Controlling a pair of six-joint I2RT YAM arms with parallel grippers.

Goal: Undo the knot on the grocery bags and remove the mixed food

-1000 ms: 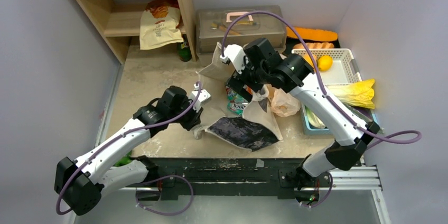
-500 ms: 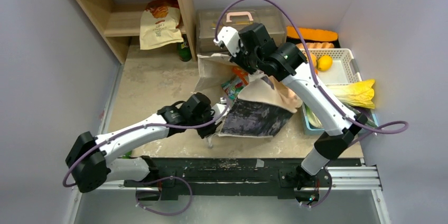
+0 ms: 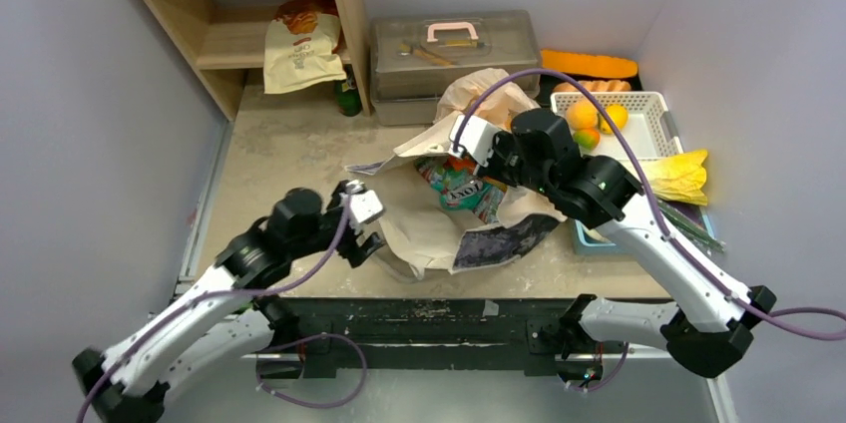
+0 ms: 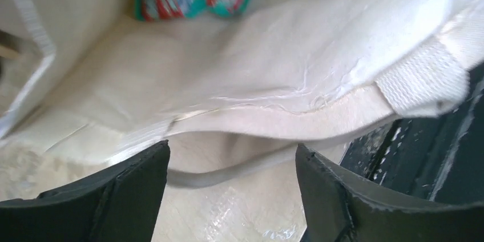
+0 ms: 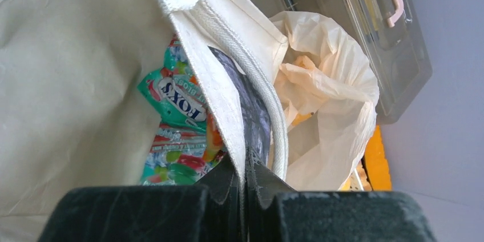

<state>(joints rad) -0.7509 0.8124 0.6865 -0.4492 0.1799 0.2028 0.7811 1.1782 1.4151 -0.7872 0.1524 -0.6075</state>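
A cream canvas tote point(image 3: 424, 238) with a dark printed panel lies slumped mid-table, a green candy packet point(image 5: 177, 111) inside it. My right gripper point(image 5: 246, 165) is shut on the tote's rim beside its white handle. Behind the tote stands the thin pale-orange grocery bag point(image 5: 337, 82), mouth gaping; its knot is not visible. My left gripper point(image 4: 232, 156) is open just off the tote's near-left edge point(image 4: 257, 122), holding nothing. Of the mixed food, round oranges point(image 3: 584, 116), a yellow-green cabbage point(image 3: 680, 176) and a long orange vegetable point(image 3: 591, 65) lie at the right.
A wooden shelf point(image 3: 239, 4) holding a paper bag point(image 3: 299, 49) stands at the back left, with a green bottle point(image 3: 347, 96) beside it. A clear lidded box point(image 3: 449, 44) sits at the back. A white basket point(image 3: 643, 134) and blue tray point(image 3: 587, 239) are at the right.
My left gripper opened, let go of the tote's near edge and drew back left. My right gripper shut on the rim and carried it right and nearer, uncovering the plastic bag.
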